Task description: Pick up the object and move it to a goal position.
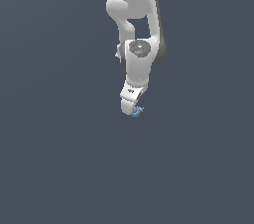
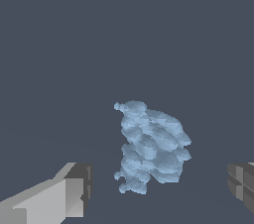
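The surface [image 1: 54, 158] is a flat, even slate-grey plane that fills both views from edge to edge. No edge, corner, wall or seam shows anywhere, so the room beyond it cannot be told. It carries no markings.

The object [image 2: 149, 146] is a small light-blue lump with an irregular outline, built of many rounded, scale-like bumps stacked together, with paler highlights on the bumps and darker blue in the creases. A small knob sticks out at one end and a few nubs at the other. In the exterior view the object [image 1: 137, 112] is a tiny blue speck right at the tip of the white arm [image 1: 136, 20], far smaller than the gripper [image 1: 133, 109] above it.

In the wrist view the fingers [image 2: 74, 191] are spread wide apart, one on each side of the object, with clear grey gaps between each finger and the lump; neither touches it.
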`<state>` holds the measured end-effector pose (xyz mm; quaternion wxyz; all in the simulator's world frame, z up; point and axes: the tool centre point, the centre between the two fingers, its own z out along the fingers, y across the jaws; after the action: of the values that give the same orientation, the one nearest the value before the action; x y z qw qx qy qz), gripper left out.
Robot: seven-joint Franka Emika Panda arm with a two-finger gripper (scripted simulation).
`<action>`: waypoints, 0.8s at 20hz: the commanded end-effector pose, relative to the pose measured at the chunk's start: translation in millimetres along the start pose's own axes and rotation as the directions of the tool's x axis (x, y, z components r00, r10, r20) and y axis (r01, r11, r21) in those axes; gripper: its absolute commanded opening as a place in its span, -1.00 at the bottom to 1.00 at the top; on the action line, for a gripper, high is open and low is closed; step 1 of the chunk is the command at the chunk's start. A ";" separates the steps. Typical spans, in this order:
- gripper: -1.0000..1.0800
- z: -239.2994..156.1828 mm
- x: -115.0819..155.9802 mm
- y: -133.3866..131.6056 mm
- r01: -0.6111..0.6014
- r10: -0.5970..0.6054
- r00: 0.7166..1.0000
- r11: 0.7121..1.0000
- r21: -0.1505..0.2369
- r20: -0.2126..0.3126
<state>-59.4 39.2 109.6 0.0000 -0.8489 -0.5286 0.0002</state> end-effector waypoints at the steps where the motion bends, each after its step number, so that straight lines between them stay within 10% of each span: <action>1: 0.92 0.0 0.0 0.0 0.000 0.000 1.000 1.000 0.000 0.000; 16: 0.92 47.8 0.0 -1.0 0.005 -0.005 1.000 1.000 0.000 0.000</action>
<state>-57.7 38.8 69.1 -0.0020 -0.8479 -0.5301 -0.0030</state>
